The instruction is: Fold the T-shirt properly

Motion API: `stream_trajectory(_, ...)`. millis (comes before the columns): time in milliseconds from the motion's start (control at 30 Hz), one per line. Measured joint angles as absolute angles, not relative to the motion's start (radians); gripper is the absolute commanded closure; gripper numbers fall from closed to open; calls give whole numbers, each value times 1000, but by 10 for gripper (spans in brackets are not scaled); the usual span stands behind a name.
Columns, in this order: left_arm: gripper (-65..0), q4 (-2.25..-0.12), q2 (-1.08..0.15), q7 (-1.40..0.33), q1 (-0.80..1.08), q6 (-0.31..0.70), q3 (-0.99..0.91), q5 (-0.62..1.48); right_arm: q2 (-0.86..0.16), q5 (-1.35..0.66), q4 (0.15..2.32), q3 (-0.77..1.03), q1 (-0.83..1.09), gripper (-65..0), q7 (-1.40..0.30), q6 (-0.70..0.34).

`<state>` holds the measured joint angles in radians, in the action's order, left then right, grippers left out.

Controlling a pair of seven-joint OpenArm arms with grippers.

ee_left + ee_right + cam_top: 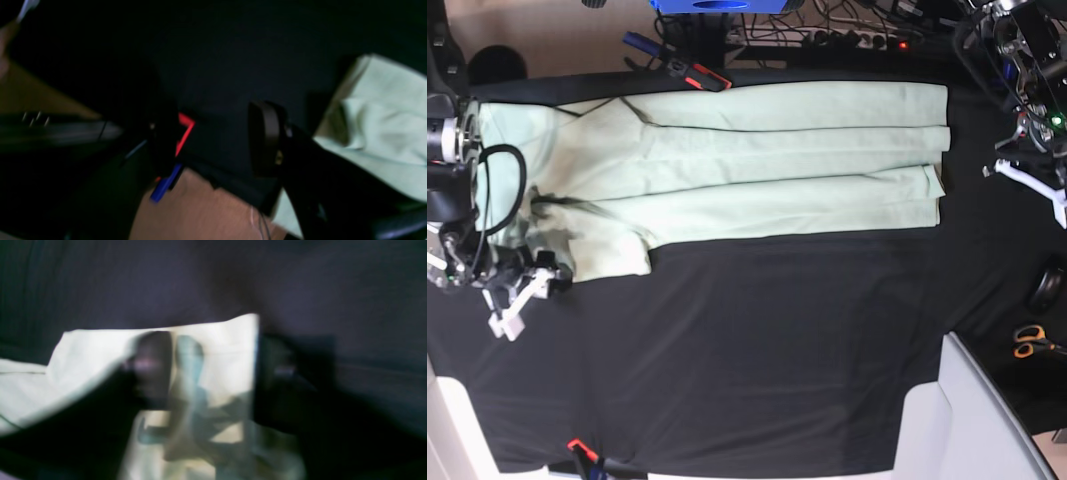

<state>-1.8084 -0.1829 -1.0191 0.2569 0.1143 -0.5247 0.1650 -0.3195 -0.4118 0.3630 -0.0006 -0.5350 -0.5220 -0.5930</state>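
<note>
I see the T-shirt (757, 180) lying as a long folded band across the twelve o'clock half of the black table cover (757, 350), its sleeve end at nine o'clock. To do this fold well, I'd take the corner cleanly, lift low, and carry it over so the edges line up. My right gripper (522, 295) sits at that sleeve corner; its wrist view shows cloth between the jaws, but blur stops me telling whether it pinches. My left gripper (1032, 185) hangs spread and empty off the three o'clock hem.

A black cloth (757, 350) covers the table; cables (847, 25) tangle at twelve o'clock, orange-handled scissors (1032, 340) lie at four o'clock.
</note>
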Motion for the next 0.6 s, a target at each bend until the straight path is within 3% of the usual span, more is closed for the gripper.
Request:
stream_trajectory(67,-329,-1808,-183,-1019,256,114,-524,162,-310,-414,361,-1,-530,0,-526,-593)
stream_trajectory(133,-329,-1808,-183,-1022,264,113,-526,157,-313,-416,361,-1,-525,-28,-524,-593)
stream_trajectory(200,-329,-1808,-183,-1021,263,113,-526,158,-317,-415,361,0,-525,0,-525,-593)
stream_trajectory(400,-329,-1808,-183,-1021,261,113,-526,158,-320,-411,393,1,-516,0,-598,-644)
stream_trajectory(467,-329,-1808,-183,-1021,260,113,-526,161,-320,-420,487,2,-461,0,-617,-691)
stream_trajectory(600,-329,-1806,-183,-1021,260,113,-526,161,-316,-409,712,6,-335,0,-693,-688)
